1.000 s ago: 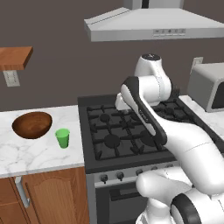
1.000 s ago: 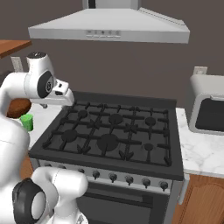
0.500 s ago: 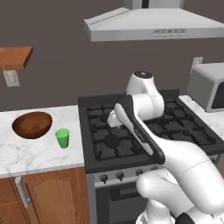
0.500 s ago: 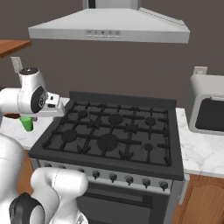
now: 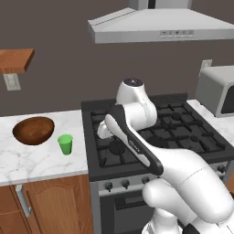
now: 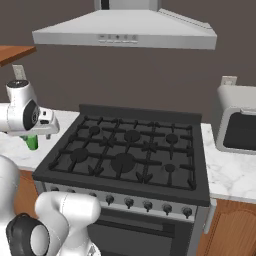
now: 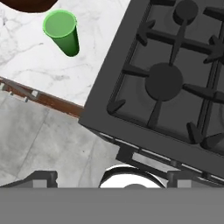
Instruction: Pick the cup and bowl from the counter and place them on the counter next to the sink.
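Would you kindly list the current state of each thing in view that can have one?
cup: upright on the counter, empty, not held.
bowl: right way up on the counter, empty, apart from the cup.
stove: burners unlit, nothing on the grates.
microwave: door shut.
gripper: fingers open, holding nothing, over the stove's left side.
cabinet door: shut.

A small green cup (image 5: 65,144) was seen upright on the white marble counter (image 5: 36,162) — just beside a dark brown wooden bowl (image 5: 33,130), apart from it.
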Robot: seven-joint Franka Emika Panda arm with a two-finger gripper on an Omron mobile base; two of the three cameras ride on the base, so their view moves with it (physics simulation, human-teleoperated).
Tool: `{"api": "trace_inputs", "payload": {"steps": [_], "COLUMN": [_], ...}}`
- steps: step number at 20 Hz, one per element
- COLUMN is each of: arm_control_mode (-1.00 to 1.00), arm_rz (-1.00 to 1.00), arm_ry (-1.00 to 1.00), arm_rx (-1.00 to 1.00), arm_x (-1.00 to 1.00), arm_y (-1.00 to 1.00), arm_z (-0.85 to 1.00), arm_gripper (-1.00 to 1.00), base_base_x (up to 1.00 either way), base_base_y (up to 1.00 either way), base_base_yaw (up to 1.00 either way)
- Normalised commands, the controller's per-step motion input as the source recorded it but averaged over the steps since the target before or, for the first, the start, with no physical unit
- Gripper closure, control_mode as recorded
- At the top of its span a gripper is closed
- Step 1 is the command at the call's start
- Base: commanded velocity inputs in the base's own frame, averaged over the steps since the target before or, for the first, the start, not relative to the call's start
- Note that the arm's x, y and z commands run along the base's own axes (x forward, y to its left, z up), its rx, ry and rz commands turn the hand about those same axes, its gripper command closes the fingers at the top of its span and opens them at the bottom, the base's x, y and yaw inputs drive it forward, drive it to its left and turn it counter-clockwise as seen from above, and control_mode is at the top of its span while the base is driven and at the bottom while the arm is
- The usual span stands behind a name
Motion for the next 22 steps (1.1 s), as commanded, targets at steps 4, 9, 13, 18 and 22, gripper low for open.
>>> {"api": "trace_inputs", "payload": {"steps": [4,9,13,18,22], "arm_control_mode": [-1.0,-1.0,-1.0,-1.0,-1.0], "arm_rz": [0.01,0.0,0.0,0.0,0.0], "arm_ry": [0.01,0.0,0.0,0.03,0.03], "arm_rx": [0.0,0.0,0.0,0.0,0.0], "arm_x": [0.02,0.03,0.27,0.29,0.01], "arm_y": [0.54,0.62,0.58,0.36,0.1], "arm_z": [-0.03,-0.26,-0.34,-0.07,0.23], "arm_gripper": [-1.0,-1.0,-1.0,-1.0,-1.0], "base_base_x": [0.0,0.0,0.0,0.0,0.0], "base_base_y": [0.0,0.0,0.0,0.0,0.0], "base_base_yaw": [0.0,0.0,0.0,0.0,0.0]}}
